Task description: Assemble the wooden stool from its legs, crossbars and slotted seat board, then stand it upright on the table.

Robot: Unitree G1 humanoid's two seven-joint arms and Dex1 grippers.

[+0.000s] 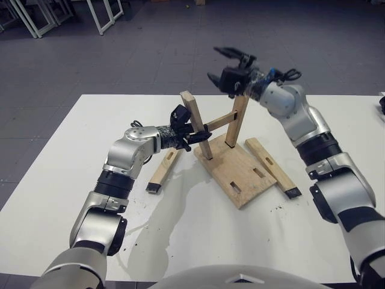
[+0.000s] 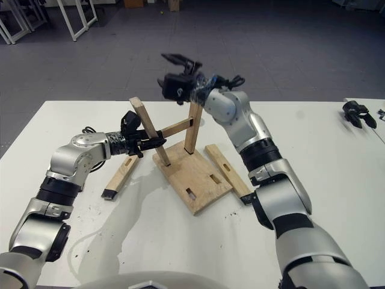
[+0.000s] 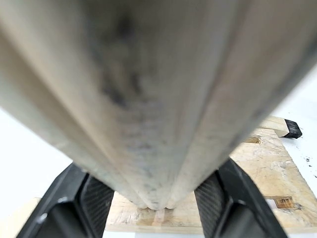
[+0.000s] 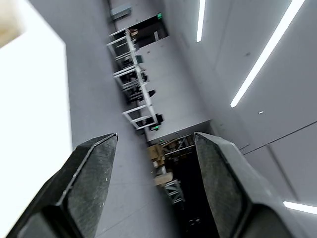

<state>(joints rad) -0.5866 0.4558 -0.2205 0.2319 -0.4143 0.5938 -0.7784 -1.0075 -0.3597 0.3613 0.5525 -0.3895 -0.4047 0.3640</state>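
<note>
Two legs stood in the slotted seat board (image 1: 240,173), which lay flat near the middle of the white table (image 1: 78,129), its long axis running from 11 to 5 o'clock in the head views. The left standing leg (image 1: 195,117) leaned its top toward 11 o'clock; the right standing leg (image 1: 238,123) rose close to 12. A crossbar (image 1: 221,122) joined them partway up.

The left loose leg (image 1: 163,170) lay at the board's 9 o'clock, black-capped end toward 7. The right loose leg (image 1: 272,165) lay at 3 o'clock, cap toward 5.

The left gripper (image 1: 197,133) was clamped on the left standing leg, just below the crossbar. The right gripper (image 1: 216,64) hung above the right standing leg's top, fingers spread apart and holding nothing.

Grey floor (image 1: 132,54) lay beyond the table, with white frames (image 1: 36,15) at 11 o'clock.
</note>
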